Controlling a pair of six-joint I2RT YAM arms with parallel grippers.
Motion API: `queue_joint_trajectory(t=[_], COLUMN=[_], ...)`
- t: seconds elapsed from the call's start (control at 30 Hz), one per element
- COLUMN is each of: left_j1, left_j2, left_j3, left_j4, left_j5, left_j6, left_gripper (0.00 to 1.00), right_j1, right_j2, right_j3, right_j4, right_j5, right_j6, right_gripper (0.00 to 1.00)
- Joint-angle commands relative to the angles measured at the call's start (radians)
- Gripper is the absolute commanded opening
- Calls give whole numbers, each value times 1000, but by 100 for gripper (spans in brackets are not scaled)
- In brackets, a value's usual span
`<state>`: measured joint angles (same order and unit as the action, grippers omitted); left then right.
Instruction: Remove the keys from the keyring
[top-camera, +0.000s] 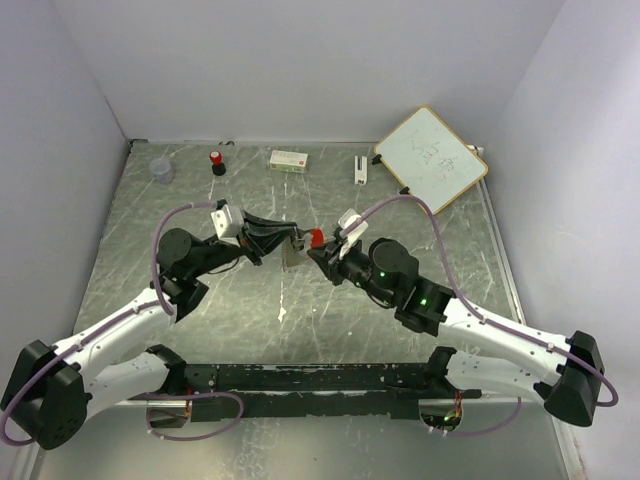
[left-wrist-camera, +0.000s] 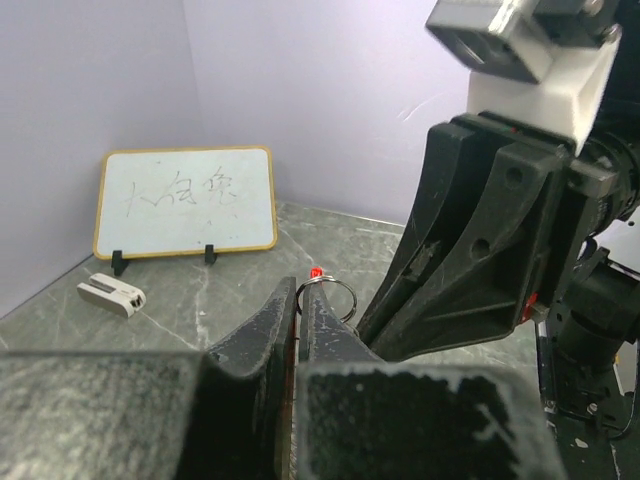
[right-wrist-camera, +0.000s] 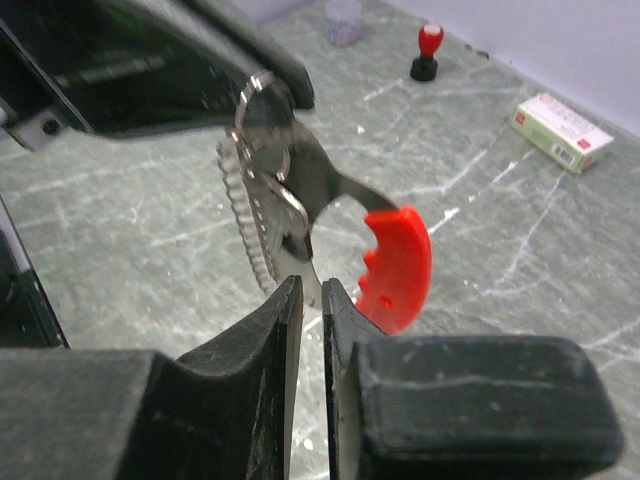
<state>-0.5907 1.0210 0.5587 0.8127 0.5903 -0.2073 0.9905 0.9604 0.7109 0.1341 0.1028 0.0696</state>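
i see keys aloft over tabletop middle. left fingers pinched on keyring; right fingers part open by one key blade. i judge metal light, stiff, slippery: grip flat faces, not jagged edges.

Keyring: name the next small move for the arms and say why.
Likely the right gripper should close and ease the keys along the keyring while the left gripper holds it steady. The left jaws are shut on the ring, the right part open by a key blade, and the keys are not yet off the ring.
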Motion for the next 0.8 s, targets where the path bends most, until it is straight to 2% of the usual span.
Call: queue_joint_trajectory(t=[0.0, 0.23, 0.77], left_j1=[-12, -16, -20], left_j2=[-24, -34, -54], left_j3=[29, 40, 33], left_j4=[-49, -75, -47], left_j5=[-40, -70, -72], left_j6=[16, 11, -48], left_gripper=[7, 7, 7], right_j1=[28, 88, 113], right_j2=[12, 42, 80], right_j3=[14, 63, 74], right_j4=[157, 162, 182], right_j5=[40, 72, 143], right_j6=[-6, -80, -127], right_gripper=[14, 14, 18])
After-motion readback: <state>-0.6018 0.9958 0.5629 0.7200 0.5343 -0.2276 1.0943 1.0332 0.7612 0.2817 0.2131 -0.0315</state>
